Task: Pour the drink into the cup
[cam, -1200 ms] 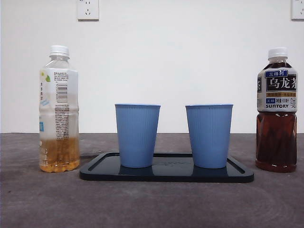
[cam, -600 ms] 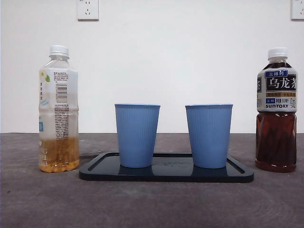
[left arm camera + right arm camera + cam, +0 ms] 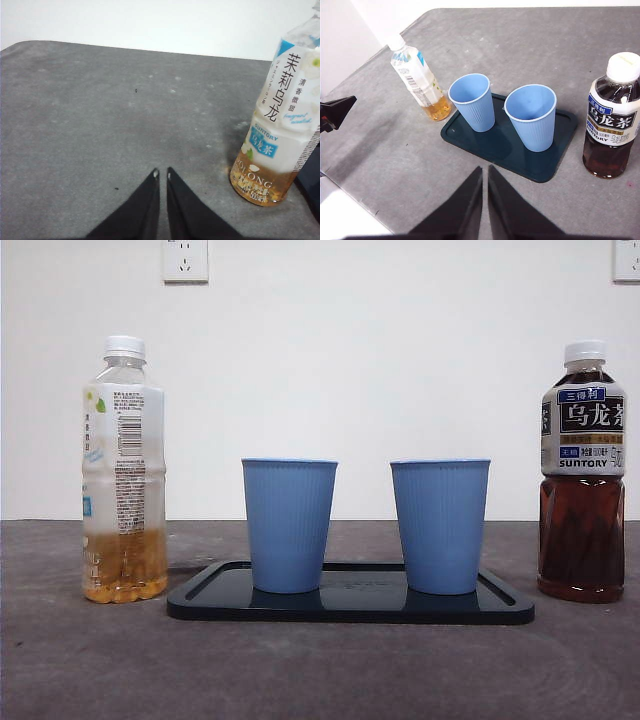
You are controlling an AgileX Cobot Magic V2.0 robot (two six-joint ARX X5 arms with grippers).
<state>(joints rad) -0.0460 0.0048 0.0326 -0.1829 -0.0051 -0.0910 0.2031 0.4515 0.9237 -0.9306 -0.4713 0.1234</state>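
No movement is seen since the earlier frames. Centre frame, two blue cups (image 3: 289, 525) (image 3: 440, 525) stand on the tray (image 3: 350, 606); flanking bottles (image 3: 124, 470) (image 3: 583, 472) stand upright, caps upward. Left gripper (image 3: 161, 174) and right gripper (image 3: 484, 170) are closed together, holding nothing.

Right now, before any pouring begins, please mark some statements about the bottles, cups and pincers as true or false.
1. Both blue cups stand on the dark tray. True.
2. The dark tea bottle has no cap. False: a white cap is on it.
3. The pale tea bottle is nearly full. False: only its bottom part holds drink.
4. The left pincer holds nothing. True.
5. The right pincer grips a cup. False: it is shut on nothing.
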